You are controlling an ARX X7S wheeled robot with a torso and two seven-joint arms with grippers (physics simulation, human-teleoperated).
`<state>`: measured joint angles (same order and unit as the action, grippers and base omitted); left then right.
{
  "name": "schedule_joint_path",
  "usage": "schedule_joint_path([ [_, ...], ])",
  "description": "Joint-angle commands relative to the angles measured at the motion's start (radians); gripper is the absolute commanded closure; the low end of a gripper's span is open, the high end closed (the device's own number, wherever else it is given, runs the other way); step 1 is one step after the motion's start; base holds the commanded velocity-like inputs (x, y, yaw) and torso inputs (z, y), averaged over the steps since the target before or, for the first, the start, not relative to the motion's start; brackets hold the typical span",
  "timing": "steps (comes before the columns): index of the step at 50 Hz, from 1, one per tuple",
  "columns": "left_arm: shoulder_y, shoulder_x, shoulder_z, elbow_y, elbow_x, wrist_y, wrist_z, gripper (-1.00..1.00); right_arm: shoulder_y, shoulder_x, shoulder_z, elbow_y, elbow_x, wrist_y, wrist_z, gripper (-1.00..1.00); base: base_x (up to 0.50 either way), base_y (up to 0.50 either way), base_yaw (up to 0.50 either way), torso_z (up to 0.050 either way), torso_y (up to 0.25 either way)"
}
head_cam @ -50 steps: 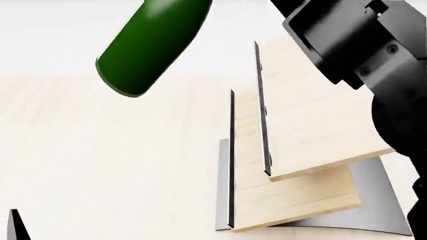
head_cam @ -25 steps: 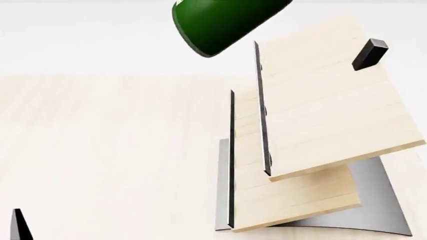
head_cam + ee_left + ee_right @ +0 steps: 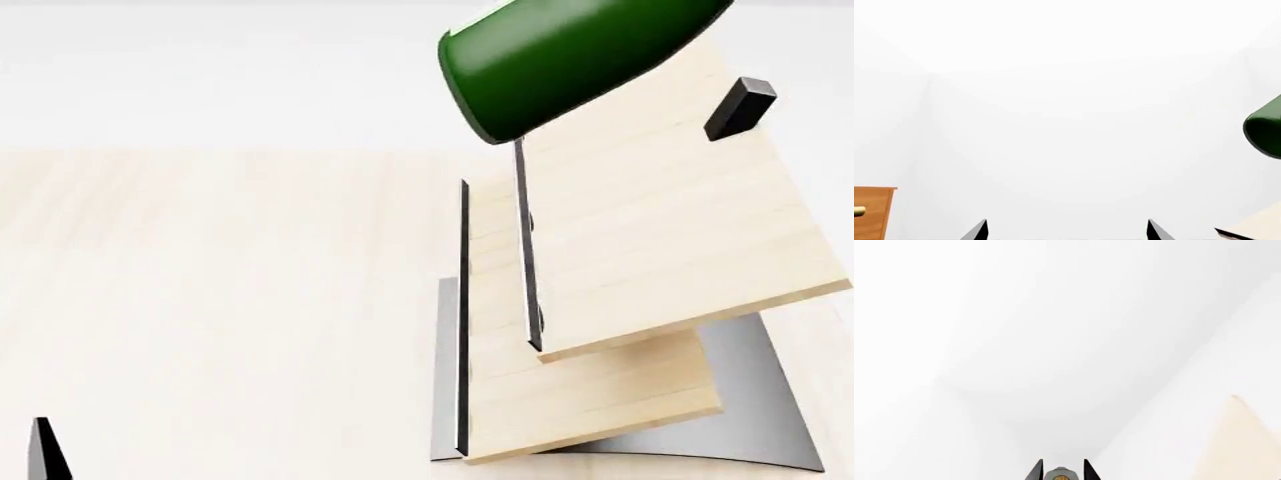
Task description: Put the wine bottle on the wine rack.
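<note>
Bottle tilted above the rack

My right claw [image 3: 1061, 471] clenches the cork; wine bottle [image 3: 574, 60] slants, base toward lower left, over wine rack [image 3: 641, 230].

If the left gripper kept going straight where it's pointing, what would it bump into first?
Probably nothing close. Ahead of the left gripper is only bare white wall; the wine bottle and brown cabinet sit off to the sides. Depth is hard to judge.

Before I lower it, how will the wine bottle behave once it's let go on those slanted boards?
The wine bottle looks round and glossy, so it would likely roll or slide down the slanted wine rack. The black peg may check it. It looks rigid, glass-like; a hard set-down probably risks a crack.
</note>
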<state>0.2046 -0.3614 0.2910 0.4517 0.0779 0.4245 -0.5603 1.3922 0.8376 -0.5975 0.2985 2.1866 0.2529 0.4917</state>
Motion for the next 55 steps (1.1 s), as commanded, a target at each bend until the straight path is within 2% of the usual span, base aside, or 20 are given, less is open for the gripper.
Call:
schedule_joint_path([
  [1,-0.004,-0.001,0.003,-0.006,0.0,-0.002,-0.002,-1.0,-0.047,0.01,0.03,0.043,0.004,-0.009,-0.028,1.0,0.0,0.0,0.0,0.0,0.0],
  [12,-0.004,-0.003,0.003,-0.008,0.001,-0.004,-0.006,-1.0,-0.082,0.015,0.047,0.062,0.045,-0.006,-0.036,1.0,0.0,0.0,0.0,0.0,0.001],
  [32,-0.009,-0.006,0.009,-0.017,0.003,-0.002,-0.01,-1.0,-0.23,0.085,0.11,-0.094,0.014,-0.114,-0.082,1.0,0.0,0.0,0.0,0.0,0.001],
  [55,-0.01,-0.008,0.015,-0.025,0.004,0.004,-0.016,-1.0,-0.273,0.083,0.11,-0.073,0.012,-0.113,-0.116,1.0,0.0,0.0,0.0,0.001,0.0],
])
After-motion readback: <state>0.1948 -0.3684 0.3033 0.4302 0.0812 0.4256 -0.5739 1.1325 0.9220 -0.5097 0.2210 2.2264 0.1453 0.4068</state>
